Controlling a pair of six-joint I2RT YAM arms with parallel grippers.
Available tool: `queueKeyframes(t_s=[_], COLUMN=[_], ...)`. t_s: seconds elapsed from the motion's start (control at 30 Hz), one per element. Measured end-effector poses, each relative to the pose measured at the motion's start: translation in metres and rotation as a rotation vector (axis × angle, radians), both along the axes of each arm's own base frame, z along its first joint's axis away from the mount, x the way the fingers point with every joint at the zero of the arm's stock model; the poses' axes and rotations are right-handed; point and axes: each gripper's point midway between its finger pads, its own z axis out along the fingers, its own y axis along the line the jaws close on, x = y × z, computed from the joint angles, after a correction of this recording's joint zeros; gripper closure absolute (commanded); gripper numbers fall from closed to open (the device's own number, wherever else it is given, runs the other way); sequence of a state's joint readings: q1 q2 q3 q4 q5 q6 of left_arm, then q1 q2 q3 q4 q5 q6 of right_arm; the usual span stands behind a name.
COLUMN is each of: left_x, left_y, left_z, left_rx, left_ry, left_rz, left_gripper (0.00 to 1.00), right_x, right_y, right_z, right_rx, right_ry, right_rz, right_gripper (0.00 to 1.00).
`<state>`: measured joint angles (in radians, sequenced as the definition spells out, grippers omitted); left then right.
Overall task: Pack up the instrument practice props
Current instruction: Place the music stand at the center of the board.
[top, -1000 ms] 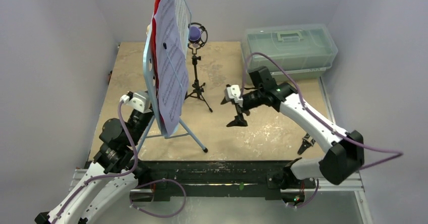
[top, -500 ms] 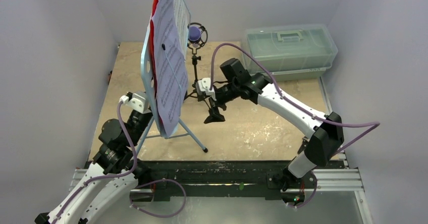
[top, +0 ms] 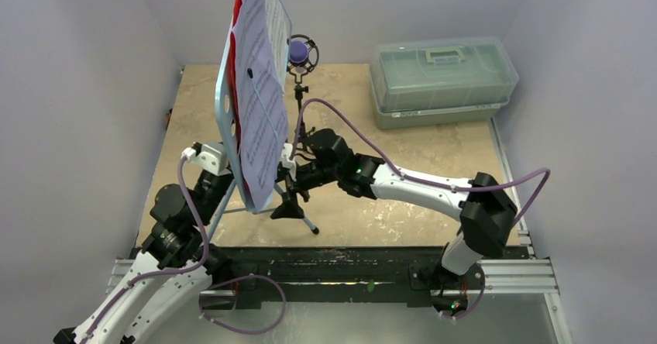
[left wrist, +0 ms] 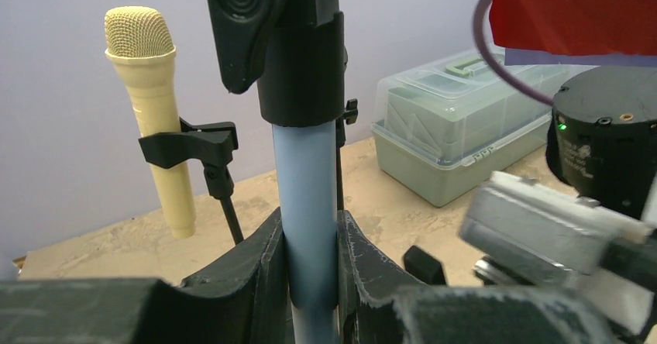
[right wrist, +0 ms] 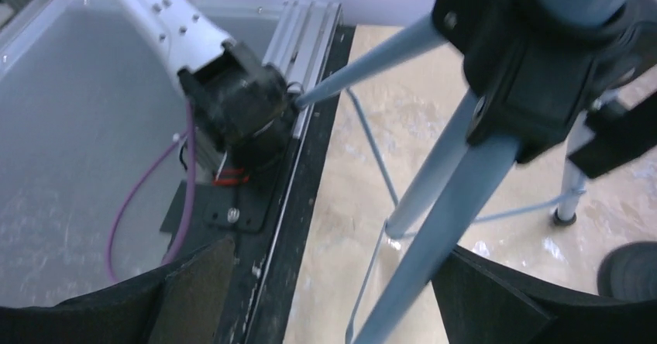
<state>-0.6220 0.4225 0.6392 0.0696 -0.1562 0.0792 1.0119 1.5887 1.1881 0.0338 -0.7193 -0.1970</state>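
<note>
Furthest left in the left wrist view, a cream microphone with a mesh head (left wrist: 151,88) stands upright in a black clip holder (left wrist: 190,146). No lettering shows on it, and the overhead view hides it behind the stand. The left gripper (left wrist: 310,259) is clenched on the light-blue round pole (left wrist: 308,197) just under a black collar. The pole carries the light-blue perforated music rest (top: 225,119), which tilts over the table's left half. On the rest lies the printed sheet music (top: 259,104), its staves too small to read. Only the edges of the red folder (top: 239,11) show behind it. Beyond, a purple microphone (top: 298,49) sits in a black ring holder (top: 311,54). The right gripper (right wrist: 333,297) is spread wide with one light-blue tripod leg (right wrist: 442,228) between its fingers, unclasped. At back right sits a translucent grey-green plastic box (top: 442,73); its embossed front marks are illegible.
</note>
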Motion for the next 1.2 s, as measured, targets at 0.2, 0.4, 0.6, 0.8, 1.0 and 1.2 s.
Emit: queueKeyframes(t_s=[0.2,0.4,0.6,0.8,1.0,1.2], left_x=[-0.002,-0.003,0.002,0.015,0.023,0.028], left_y=[0.001,0.001,0.01,0.034,0.059,0.07], left_z=[0.0,-0.001,0.001,0.01,0.016,0.019], left_rx=[-0.004,-0.002,0.014,0.064,0.098,0.115], left_ry=[0.001,0.0,-0.016,-0.057,-0.078,-0.09], left_rz=[-0.002,-0.004,0.049,0.205,0.363,0.446], left_gripper=[1.0,1.0,1.0,1.0,1.0,1.0], right_x=[0.01,0.022,0.03,0.046,0.064,0.082], right_y=[0.039,0.047,0.06,0.09,0.111,0.123], right_z=[-0.002,-0.006,-0.003,0.005,0.009,0.011], right_rx=[0.044,0.04,0.033,0.033,0.033,0.039], right_ry=[0.068,0.122,0.152,0.115,0.038,-0.035], right_rz=[-0.072,-0.164,-0.181,-0.179,-0.206,-0.245], right_gripper=[0.55,0.91,1.0,1.0,1.0,1.0])
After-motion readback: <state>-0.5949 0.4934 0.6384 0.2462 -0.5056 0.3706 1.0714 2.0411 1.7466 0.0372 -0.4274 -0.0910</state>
